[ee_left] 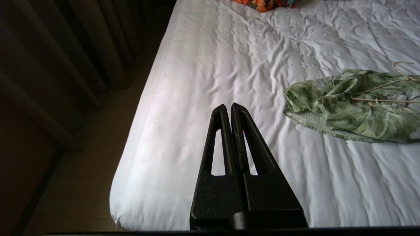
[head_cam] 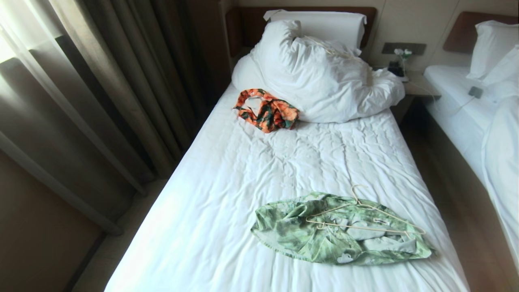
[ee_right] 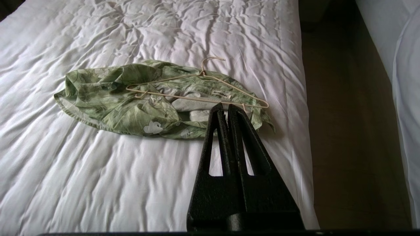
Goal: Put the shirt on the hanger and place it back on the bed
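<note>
- Head view: the bed (head_cam: pixel 251 178) runs from near to far, white sheet wrinkled. The shirt (head_cam: pixel 308 237), green leaf print, lies crumpled on the near right part of the sheet. The hanger (head_cam: pixel 365 219), cream wire, lies flat on top of the shirt, hook pointing to the far side. An orange floral garment (head_cam: pixel 267 111) sits far left, touching the bunched-up white duvet (head_cam: pixel 320 77) at the dark headboard (head_cam: pixel 243 28). Curtains (head_cam: pixel 101 89) hang left of the bed; a second bed (head_cam: pixel 466 97) stands at right. Neither arm is in this view.
- Left wrist view: left gripper (ee_left: pixel 231 106) hangs above the near left part of the sheet, jaws pressed together, holding nothing. Shirt and hanger are well apart, to its right.
- Right wrist view: right gripper (ee_right: pixel 227 106) hangs on the near side of the shirt's right end, jaws pressed together, empty. I cannot tell whether it touches the cloth.
</note>
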Controlling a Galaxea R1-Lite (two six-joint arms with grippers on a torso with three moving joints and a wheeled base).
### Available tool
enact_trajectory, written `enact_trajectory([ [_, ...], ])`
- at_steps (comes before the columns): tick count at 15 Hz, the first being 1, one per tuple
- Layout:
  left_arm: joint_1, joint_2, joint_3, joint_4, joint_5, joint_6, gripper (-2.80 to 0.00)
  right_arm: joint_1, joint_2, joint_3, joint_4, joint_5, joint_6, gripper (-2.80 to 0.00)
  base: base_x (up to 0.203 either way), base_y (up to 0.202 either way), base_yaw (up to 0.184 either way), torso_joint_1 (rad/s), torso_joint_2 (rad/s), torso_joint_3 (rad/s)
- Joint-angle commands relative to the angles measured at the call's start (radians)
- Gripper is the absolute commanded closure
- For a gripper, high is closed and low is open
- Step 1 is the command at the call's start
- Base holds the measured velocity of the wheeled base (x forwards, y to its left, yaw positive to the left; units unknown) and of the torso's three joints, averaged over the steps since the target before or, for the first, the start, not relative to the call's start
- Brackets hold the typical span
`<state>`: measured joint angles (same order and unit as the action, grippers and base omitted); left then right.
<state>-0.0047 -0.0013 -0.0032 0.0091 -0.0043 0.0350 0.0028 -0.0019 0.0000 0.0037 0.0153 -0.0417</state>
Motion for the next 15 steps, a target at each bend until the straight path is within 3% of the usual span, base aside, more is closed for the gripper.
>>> enact_trajectory([
  [1, 0.0, 0.001, 0.0, 0.0, 0.0, 0.0, 0.0, 0.0, 0.002, 0.0, -0.001, 0.0, 0.0, 0.0, 0.0, 0.0, 0.0, 0.0, 0.0, 0.0],
  [15, 0.0, 0.001, 0.0, 0.0, 0.0, 0.0, 0.0, 0.002, 0.002, 0.0, -0.002, 0.0, 0.0, 0.0, 0.0, 0.0, 0.0, 0.0, 0.0, 0.0],
])
